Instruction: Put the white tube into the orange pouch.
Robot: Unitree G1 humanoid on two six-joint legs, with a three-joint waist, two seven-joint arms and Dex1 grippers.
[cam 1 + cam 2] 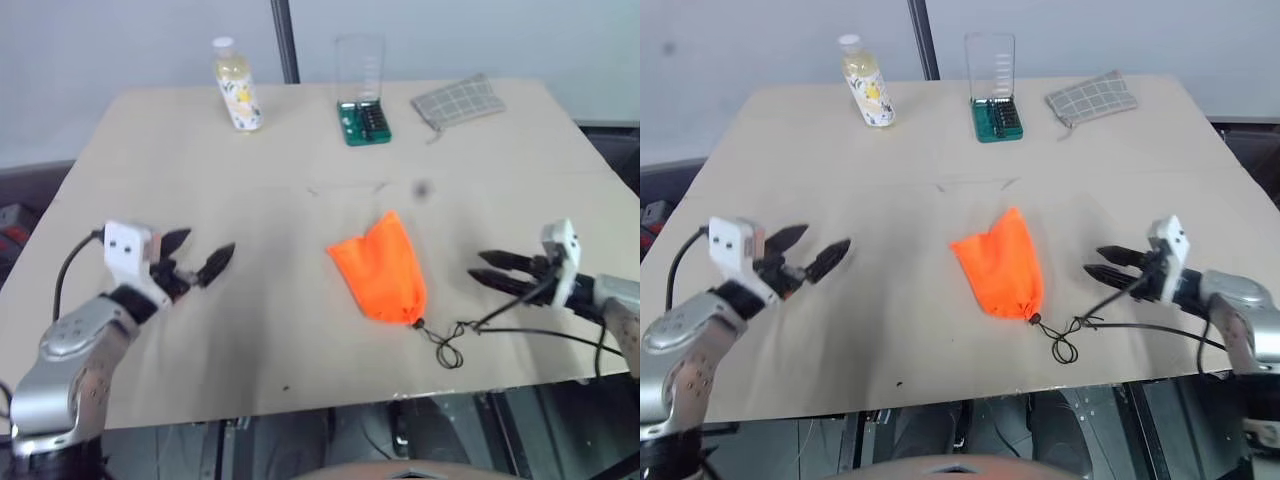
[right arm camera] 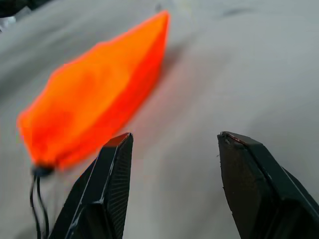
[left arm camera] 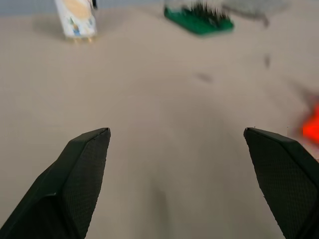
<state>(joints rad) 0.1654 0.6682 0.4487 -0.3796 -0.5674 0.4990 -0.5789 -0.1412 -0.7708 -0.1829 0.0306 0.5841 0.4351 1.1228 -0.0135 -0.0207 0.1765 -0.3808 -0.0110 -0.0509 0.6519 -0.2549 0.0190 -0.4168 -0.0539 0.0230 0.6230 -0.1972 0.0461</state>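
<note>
1. You are looking down on a flat tan table (image 1: 250,330) with a smooth matte top; take its middle as the centre of a clock, with 12 at the far edge.
2. The orange pouch (image 1: 381,268) is lying almost at the centre, a soft, bright fabric bag, bulging and pinched shut at its near end; a thin dark cord (image 1: 447,345) with a small bead is trailing from that end toward 5 o'clock in loose loops.
3. The white tube is not showing on the table; you cannot tell from here whether it is inside the bag.
4. Your left gripper (image 1: 197,256) is hovering at 9 o'clock, its two black wedge-shaped fingers spread wide apart with nothing between them.
5. Your right gripper (image 1: 488,268) is hovering at 3 o'clock, just beside the bag, its ribbed black fingers parted and gripping nothing.
6. Along the far edge, a yellowish bottle (image 1: 237,84) with a white cap is standing upright at 11 o'clock, a green case (image 1: 363,122) with a clear raised lid is sitting at 12, and a grey checked cloth pouch (image 1: 457,101) is lying at 1.
</note>
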